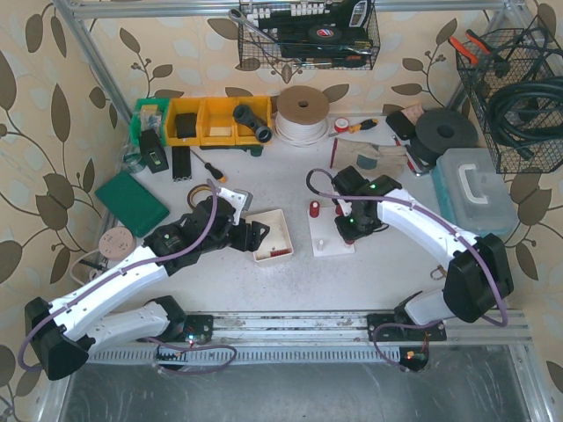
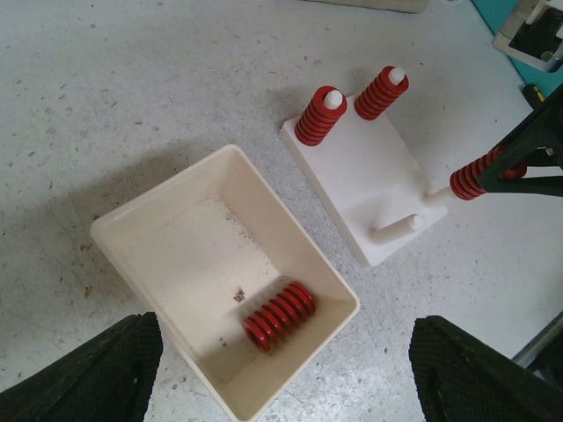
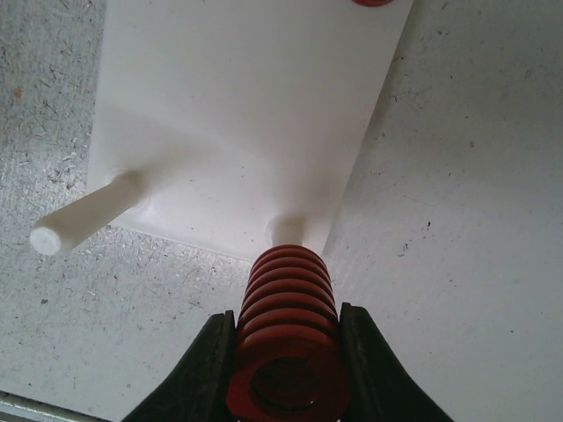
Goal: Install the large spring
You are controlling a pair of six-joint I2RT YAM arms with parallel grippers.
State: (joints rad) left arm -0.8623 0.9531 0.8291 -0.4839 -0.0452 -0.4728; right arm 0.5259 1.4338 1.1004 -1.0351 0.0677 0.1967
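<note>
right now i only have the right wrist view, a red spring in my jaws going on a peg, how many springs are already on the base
Observer: Two red springs are already seated on the far pegs of the white base.
Operator: any more left to fetch
Observer: One more red spring lies on its side in the white tray beside the base.
Operator: and where's the left arm
Observer: The left gripper hangs open above that tray, holding nothing.
</note>
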